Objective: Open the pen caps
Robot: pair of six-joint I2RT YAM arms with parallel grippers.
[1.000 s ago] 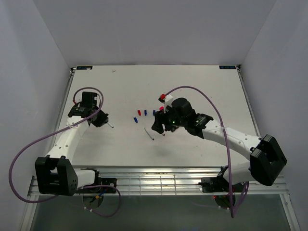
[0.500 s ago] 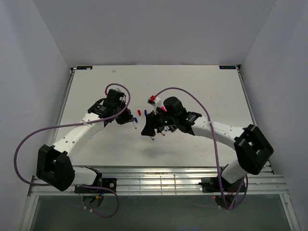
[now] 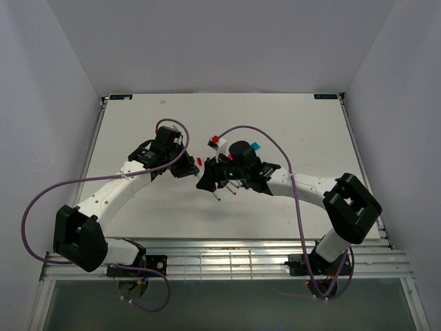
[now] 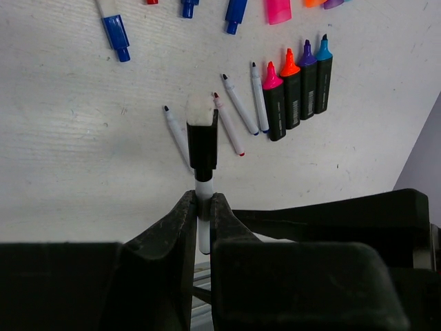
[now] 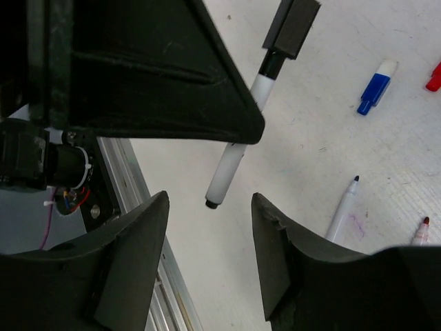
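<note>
The left gripper (image 4: 203, 201) is clenched on a thin white pen (image 4: 203, 187) above mid-table, its black cap (image 4: 202, 141) still on. The right gripper (image 5: 210, 207) hangs released just beside the pen. Four highlighters (image 4: 296, 93) and several thin pens (image 4: 239, 103) already lie uncapped with loose caps (image 4: 116, 31) near them, so this is probably one of the last to open.

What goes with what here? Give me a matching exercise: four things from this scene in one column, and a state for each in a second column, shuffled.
Things:
1. left hand
2. right hand
3. black markers
4. blue cap

States:
A. open, gripping nothing
B. lying off its pen on the table
C. shut on the white pen
D. lying side by side, coloured tips bare

Pairs: 1-C, 2-A, 3-D, 4-B
</note>
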